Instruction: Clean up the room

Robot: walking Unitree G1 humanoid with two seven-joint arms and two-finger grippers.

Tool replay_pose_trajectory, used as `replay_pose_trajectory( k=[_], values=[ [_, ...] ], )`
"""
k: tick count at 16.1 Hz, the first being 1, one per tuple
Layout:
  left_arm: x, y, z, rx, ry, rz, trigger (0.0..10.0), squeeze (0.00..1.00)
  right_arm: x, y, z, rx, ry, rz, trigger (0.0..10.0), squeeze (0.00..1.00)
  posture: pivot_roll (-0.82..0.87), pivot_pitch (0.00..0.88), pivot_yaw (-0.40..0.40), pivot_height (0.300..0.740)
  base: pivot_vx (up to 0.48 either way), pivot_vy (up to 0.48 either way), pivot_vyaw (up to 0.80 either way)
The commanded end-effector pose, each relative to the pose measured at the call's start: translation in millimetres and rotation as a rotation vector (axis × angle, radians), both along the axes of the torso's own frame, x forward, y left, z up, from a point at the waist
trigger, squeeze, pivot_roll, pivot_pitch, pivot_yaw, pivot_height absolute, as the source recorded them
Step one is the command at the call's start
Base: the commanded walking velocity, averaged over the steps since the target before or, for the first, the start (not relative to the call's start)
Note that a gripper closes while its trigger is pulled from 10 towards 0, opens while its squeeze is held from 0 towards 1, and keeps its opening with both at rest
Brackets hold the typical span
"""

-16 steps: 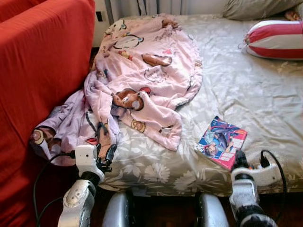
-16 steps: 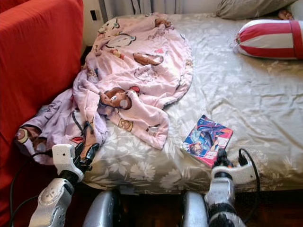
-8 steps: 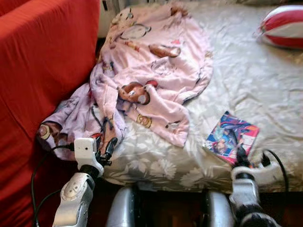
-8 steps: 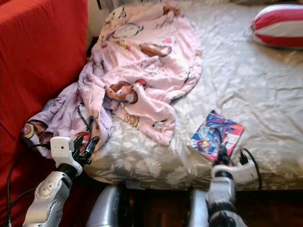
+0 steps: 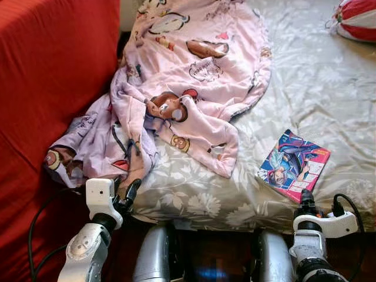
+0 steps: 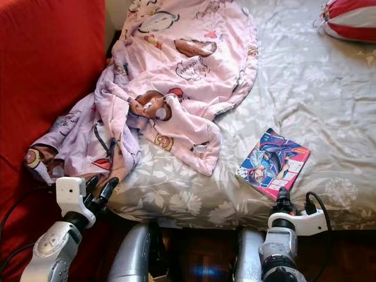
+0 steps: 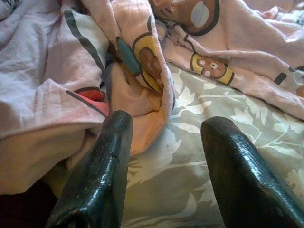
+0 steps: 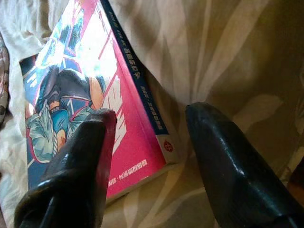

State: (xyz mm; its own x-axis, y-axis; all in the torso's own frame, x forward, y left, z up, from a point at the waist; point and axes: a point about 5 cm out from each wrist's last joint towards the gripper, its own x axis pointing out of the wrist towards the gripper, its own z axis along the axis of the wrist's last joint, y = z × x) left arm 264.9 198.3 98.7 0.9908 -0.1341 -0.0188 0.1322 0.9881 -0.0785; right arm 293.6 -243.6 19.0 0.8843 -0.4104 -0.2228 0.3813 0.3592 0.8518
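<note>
- My view has tipped down and moved closer over the last second: the striped cushion (image 5: 356, 19) now sits cut off at the far right corner, and the bed (image 5: 305, 88) edge lies right under me. That is the camera shifting, not the things.
- The comic book (image 5: 294, 165) lies flat on the floral sheet near the front edge of the bed, in the same spot on the sheet as before.
- My right gripper (image 8: 147, 156) has come up to it. Its fingers are spread, one over the pink cover corner and one over the sheet beside the spine, not yet closed on anything.
- I judge the book is the next pick; the fingers straddle its near corner, so a short push forward and a squeeze should do.
- My left gripper (image 7: 164, 166) hovers at the bed's front left corner, fingers apart, holding nothing, just short of the crumpled pink blanket (image 5: 194, 82) that spills off beside the red sofa (image 5: 53, 76).
- The blanket is untouched, its folds unchanged from a second ago.
</note>
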Motion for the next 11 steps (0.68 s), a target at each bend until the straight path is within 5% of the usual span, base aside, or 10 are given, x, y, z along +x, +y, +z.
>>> replay_pose_trajectory(
  k=[1, 11],
  values=[
    [-6.4, 6.0, -3, 0.015, 0.031, 0.006, 10.0, 0.0, -4.2, 6.2, -8, 0.026, 0.04, 0.008, 10.0, 0.0, 0.21, 0.301, 0.127, 0.587, 0.0, 0.0, 0.0],
    [-9.9, 5.7, -4, 0.018, 0.056, 0.0, 10.0, 0.0, 6.0, 25.8, -6, 0.047, 0.029, 0.118, 10.0, 0.0, 0.22, 0.304, 0.13, 0.587, 0.0, 0.0, 0.0]
  ],
)
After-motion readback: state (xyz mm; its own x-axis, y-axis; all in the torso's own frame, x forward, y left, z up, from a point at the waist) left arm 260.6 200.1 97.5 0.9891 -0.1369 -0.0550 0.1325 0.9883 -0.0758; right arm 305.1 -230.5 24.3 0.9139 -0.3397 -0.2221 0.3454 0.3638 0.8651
